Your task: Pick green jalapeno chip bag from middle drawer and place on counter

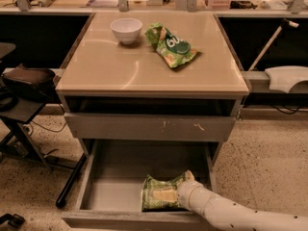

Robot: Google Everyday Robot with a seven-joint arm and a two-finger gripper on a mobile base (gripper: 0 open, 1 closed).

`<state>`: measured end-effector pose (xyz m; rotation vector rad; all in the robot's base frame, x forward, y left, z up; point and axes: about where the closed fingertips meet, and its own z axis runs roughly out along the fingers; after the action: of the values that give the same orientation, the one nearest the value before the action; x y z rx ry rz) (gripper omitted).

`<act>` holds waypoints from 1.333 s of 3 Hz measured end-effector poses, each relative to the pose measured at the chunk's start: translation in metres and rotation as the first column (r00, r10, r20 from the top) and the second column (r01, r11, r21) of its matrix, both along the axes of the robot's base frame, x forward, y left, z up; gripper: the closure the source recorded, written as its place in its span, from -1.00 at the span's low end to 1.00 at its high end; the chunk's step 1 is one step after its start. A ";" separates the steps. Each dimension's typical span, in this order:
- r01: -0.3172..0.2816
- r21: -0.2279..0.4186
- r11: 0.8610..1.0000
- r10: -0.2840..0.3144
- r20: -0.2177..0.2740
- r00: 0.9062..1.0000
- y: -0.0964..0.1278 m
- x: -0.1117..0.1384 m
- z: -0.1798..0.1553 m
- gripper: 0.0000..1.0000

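The green jalapeno chip bag lies flat at the front right of the open middle drawer. My white arm reaches in from the lower right. My gripper is down on the right half of the bag, and the wrist covers the bag's right end. The glossy beige counter tops the cabinet above.
A white bowl and a brighter green bag with a round logo sit at the back of the counter. A shut grey drawer front with pale scratches is just above the open drawer. A black stool stands at the left.
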<state>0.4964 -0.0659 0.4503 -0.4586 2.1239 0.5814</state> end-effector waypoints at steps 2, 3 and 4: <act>-0.024 -0.201 0.979 0.014 -0.051 0.999 -0.005 0.010 -0.049 -1.00; -0.096 -0.248 0.964 0.085 -0.056 0.995 0.024 0.013 -0.058 -1.00; -0.096 -0.248 0.964 0.085 -0.056 0.995 0.024 0.013 -0.058 -1.00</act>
<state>0.5091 -0.0422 0.3924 -0.6918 2.2390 0.3772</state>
